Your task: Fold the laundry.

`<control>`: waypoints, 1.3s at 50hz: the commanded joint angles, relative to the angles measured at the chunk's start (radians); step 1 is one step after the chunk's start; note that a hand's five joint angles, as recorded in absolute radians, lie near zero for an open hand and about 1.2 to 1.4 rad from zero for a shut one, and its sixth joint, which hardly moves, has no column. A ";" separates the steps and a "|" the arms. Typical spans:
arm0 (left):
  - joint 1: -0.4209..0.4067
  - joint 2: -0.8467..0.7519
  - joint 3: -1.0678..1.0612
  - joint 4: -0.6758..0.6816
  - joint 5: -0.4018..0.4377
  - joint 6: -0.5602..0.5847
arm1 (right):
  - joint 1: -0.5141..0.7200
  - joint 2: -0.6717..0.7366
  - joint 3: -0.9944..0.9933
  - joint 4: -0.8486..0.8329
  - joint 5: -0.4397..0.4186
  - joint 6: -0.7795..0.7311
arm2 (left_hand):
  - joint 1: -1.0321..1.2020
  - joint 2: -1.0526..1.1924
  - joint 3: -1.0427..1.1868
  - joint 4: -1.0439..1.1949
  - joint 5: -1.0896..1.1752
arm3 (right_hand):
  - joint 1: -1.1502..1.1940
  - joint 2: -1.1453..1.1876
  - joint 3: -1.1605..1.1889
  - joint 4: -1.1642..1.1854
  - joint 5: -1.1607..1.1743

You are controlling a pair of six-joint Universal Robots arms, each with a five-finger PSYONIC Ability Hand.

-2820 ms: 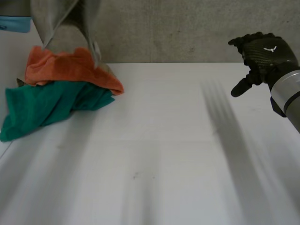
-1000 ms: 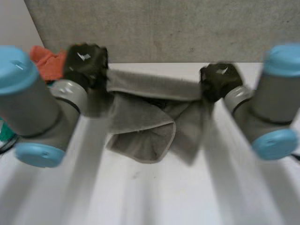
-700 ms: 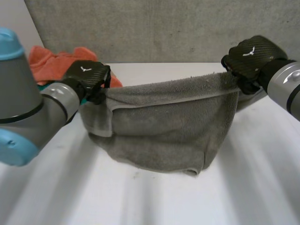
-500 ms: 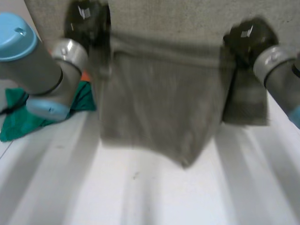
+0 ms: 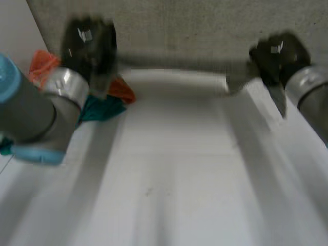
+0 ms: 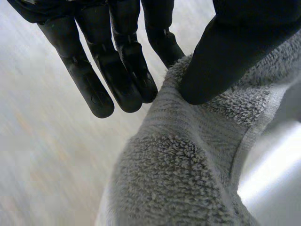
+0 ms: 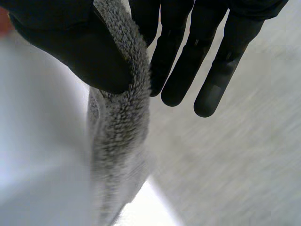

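A grey terry towel (image 6: 188, 169) is stretched between my two hands over the far part of the white table (image 5: 174, 169). In the head view it is a pale blurred band (image 5: 174, 79) running from one hand to the other. My left hand (image 5: 88, 47) pinches one end of it between thumb (image 6: 230, 52) and straight fingers (image 6: 122, 70). At the other end my right hand (image 5: 277, 51) pinches the towel's edge (image 7: 120, 117) between thumb (image 7: 70, 47) and fingers (image 7: 188, 61).
An orange cloth (image 5: 121, 90) and a teal cloth (image 5: 100, 108) lie in a heap at the table's far left, just behind and under my left arm (image 5: 41, 118). A grey wall (image 5: 195, 25) rises behind the table.
Half a second ago the towel hung down in a broad sheet between my raised hands. It has now swung away from the camera into a thin band, both hands keeping their hold.
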 commanded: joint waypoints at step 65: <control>0.089 -0.269 -0.234 -0.110 0.067 0.218 | -0.027 0.164 0.361 -0.103 0.008 -0.034 | -0.439 -0.517 -0.512 -0.521 -0.497 | 0.302 0.235 0.209 0.199 0.192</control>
